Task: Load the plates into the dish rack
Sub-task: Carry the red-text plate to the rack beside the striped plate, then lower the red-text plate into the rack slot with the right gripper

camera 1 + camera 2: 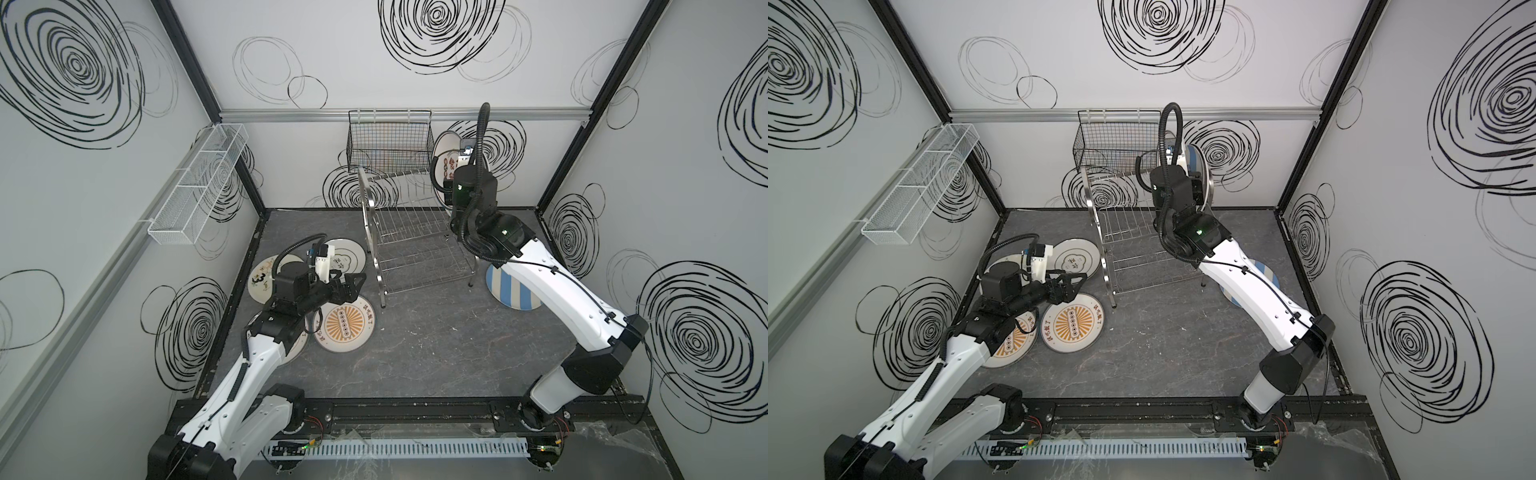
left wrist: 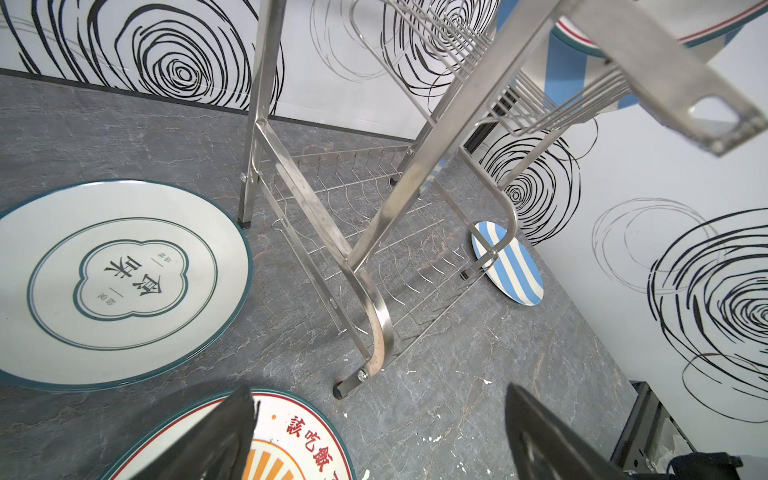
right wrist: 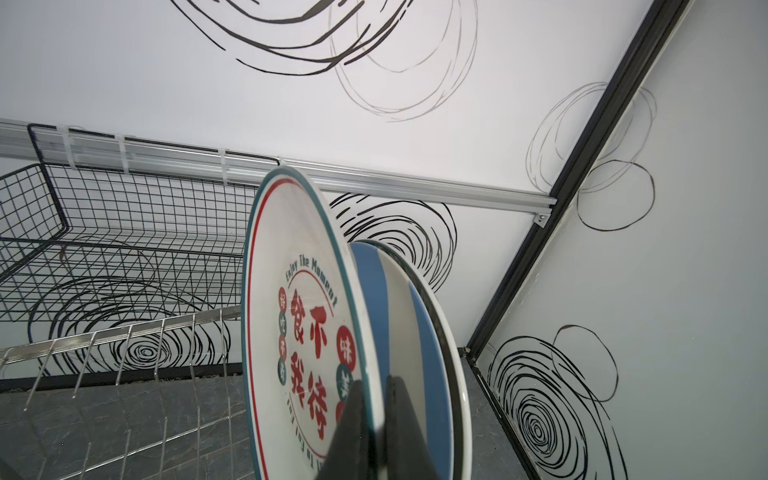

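The right fingers (image 3: 353,432) are clenched on the rim of a cream plate with red characters (image 3: 307,332). They hold it upright on edge at the far end of the dish rack (image 1: 415,232), just beside an upright blue-striped plate (image 3: 395,307). The left fingers (image 1: 353,286) hang released, grasping nothing, above a sunburst plate (image 1: 344,327) lying flat on the surface (image 1: 436,353), near a green-rimmed plate (image 2: 120,282).

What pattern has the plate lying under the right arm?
The plate is striped blue and white; see left wrist view.
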